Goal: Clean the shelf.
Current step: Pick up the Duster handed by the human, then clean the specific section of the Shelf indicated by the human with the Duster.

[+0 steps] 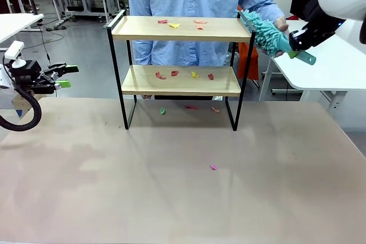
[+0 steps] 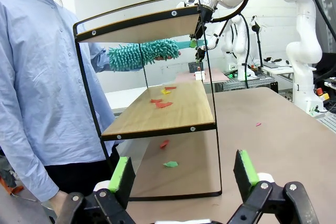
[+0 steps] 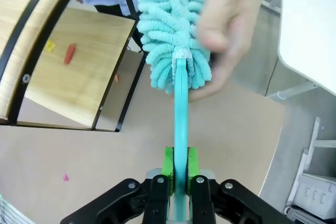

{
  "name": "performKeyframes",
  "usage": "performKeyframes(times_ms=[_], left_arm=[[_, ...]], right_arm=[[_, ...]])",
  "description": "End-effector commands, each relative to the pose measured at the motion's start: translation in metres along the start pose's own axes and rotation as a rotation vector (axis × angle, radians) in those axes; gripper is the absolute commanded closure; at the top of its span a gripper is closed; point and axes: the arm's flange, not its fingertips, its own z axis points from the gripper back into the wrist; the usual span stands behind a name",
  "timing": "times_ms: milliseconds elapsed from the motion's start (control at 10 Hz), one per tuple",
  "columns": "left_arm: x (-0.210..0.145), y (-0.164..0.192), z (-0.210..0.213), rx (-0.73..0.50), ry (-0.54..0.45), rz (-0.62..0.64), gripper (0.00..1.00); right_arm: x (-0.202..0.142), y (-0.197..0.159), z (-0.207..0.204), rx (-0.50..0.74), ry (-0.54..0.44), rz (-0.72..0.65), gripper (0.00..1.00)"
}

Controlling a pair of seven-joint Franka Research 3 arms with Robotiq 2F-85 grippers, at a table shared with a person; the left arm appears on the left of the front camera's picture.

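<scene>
- Right gripper (image 3: 178, 163): clamped on teal duster (image 3: 170, 30) handle, just right of shelf (image 1: 143, 27) top board; person's hand (image 3: 231, 30) on its head.
- Left gripper (image 2: 184, 174): jaws wide, empty, well left of shelf.
- Step, likely: duster handover; next, sweep top board once released.
- Paper scraps (image 1: 174, 25) on both boards; frame post near duster, open room right of shelf.
</scene>
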Motion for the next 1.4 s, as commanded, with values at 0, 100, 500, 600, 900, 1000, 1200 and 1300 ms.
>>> performKeyframes(times_ms=[0, 100, 500, 600, 900, 1000, 1200, 1300], left_arm=[[0.003, 0.0, 0.0, 0.0, -0.001, -0.015, 0.0], [0.003, 0.0, 0.0, 0.0, -0.001, -0.015, 0.0], [0.003, 0.0, 0.0, 0.0, -0.001, -0.015, 0.0], [0.003, 0.0, 0.0, 0.0, -0.001, -0.015, 0.0], [0.003, 0.0, 0.0, 0.0, -0.001, -0.015, 0.0], [0.003, 0.0, 0.0, 0.0, -0.001, -0.015, 0.0], [0.003, 0.0, 0.0, 0.0, -0.001, -0.015, 0.0], [0.003, 0.0, 0.0, 0.0, -0.001, -0.015, 0.0]], right_arm=[[-0.001, 0.002, -0.001, 0.004, 0.016, 0.011, 1.0], [-0.001, 0.002, -0.001, 0.004, 0.016, 0.011, 1.0], [-0.001, 0.002, -0.001, 0.004, 0.016, 0.011, 1.0], [-0.001, 0.002, -0.001, 0.004, 0.016, 0.011, 1.0], [-0.001, 0.002, -0.001, 0.004, 0.016, 0.011, 1.0], [-0.001, 0.002, -0.001, 0.004, 0.016, 0.011, 1.0], [-0.002, 0.003, -0.004, 0.008, 0.022, 0.005, 0.87], [-0.014, -0.018, 0.01, -0.012, 0.061, 0.047, 0.87]])
